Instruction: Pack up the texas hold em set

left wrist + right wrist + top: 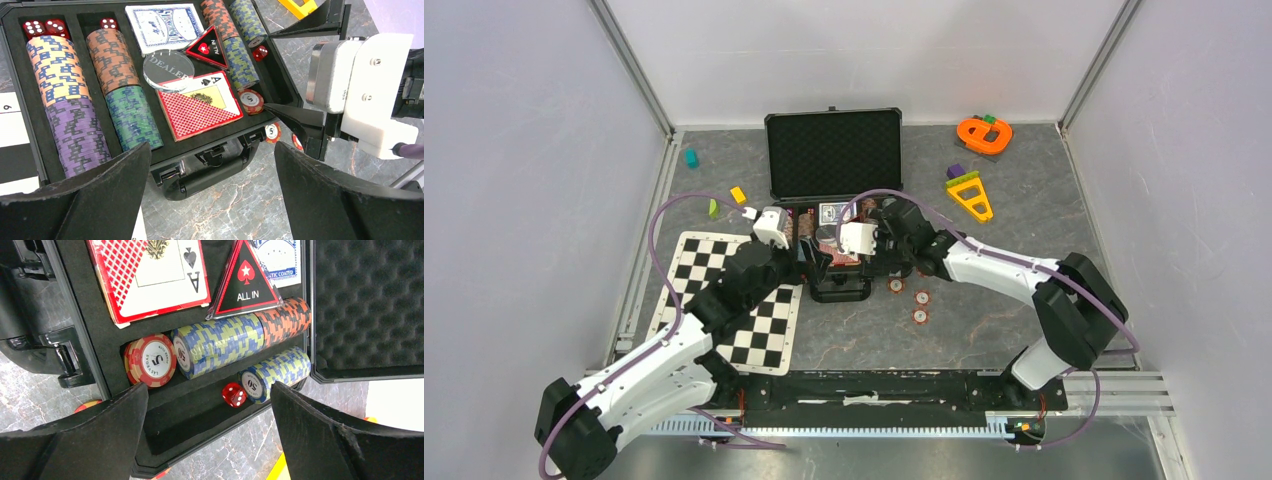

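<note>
Top view: your briefcase point(832, 155) sits mid-table with its long axis left-right. The lid is open at the far side and the handle faces the bases. Four loose chips point(921, 296) lie just right of the handle.

Left wrist: left gripper point(212, 165) wide, empty, handle framed between its fingers. "DEALER" button point(168, 70) legible.

Right wrist: right gripper point(208, 390) wide, empty, above the chip row. "ALL IN" plaque point(245, 282); chips marked 5 and 50; deck edge reads "COATED".
</note>
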### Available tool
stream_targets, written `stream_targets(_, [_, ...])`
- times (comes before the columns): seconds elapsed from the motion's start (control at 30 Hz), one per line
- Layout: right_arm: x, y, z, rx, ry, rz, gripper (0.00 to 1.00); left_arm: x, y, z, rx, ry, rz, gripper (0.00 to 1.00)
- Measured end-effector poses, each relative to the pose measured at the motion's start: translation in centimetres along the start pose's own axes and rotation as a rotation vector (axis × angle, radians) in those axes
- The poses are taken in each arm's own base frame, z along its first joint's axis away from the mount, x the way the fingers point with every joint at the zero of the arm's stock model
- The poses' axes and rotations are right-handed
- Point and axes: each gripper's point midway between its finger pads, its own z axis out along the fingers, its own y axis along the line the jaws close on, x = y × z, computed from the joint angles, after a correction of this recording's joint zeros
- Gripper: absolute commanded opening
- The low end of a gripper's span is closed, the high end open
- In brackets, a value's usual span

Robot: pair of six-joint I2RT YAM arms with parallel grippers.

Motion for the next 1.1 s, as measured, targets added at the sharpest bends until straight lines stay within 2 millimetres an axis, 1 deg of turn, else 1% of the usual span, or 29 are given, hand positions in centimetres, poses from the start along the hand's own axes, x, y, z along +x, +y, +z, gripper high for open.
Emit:
stream_targets(0.27, [-0.5,0.4,0.4,-0.088,0.018,-0.049,0.98,0.0,0.0,0.0,-0.001,0.001,0.000,0.99])
stream_targets(0.5, [-1.0,0.9,0.9,-0.154,0.000,-0.086,0.98,0.1,0.1,0.0,-0.002,0.003,0.001,1.00])
stream_targets(0.73, [-0.9,1.0,1.4,-0.210,0.029,-0.100,0.98,0.3,0.1,0.1,-0.007,0.012,0.002,1.00])
stream_targets(0.83, [-0.8,0.8,1.4,-0.195,0.037,-0.092,0.98,0.4,0.2,0.2,-0.008,0.014,0.003,1.00])
stream_targets(1.0, [-0.3,0.2,1.0,-0.114,0.055,-0.053,0.97,0.5,0.2,0.2,-0.011,0.020,0.004,1.00])
stream_targets(1.1, [-0.2,0.0,0.6,-0.054,0.030,-0.011,0.97,0.8,0.4,0.4,-0.016,0.030,0.005,1.00])
